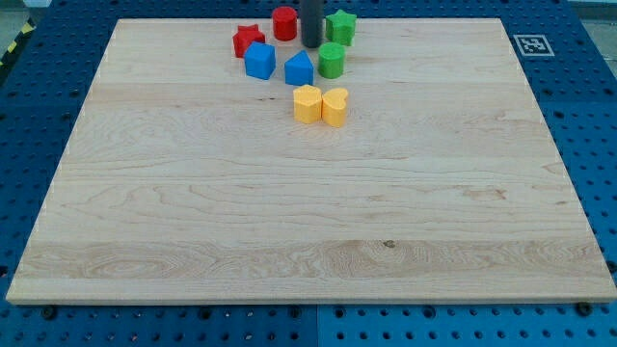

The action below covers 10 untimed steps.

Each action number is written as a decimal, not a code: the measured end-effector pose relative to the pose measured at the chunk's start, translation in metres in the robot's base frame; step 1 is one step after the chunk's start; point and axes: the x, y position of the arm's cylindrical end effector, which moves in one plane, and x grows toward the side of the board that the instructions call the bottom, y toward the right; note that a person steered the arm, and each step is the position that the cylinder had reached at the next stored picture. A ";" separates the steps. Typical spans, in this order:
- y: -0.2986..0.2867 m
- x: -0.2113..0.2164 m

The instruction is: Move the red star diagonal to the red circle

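The red star (247,40) lies near the view's top, left of centre, on the wooden board (308,212). The red circle (284,22), a short cylinder, stands just up and to the right of it. The dark rod comes down from the view's top; my tip (310,44) rests between the red circle and the green star (340,26), just above the blue pentagon-like block (299,68). My tip is right of the red star, with a gap between them.
A blue block (259,60) sits just below the red star. A green cylinder (332,60) stands right of the blue pentagon-like block. Two yellow blocks (307,103) (335,105) sit side by side below them. A fiducial tag (529,43) marks the board's top right corner.
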 end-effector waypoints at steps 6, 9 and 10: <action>-0.133 0.012; -0.105 0.054; -0.127 0.045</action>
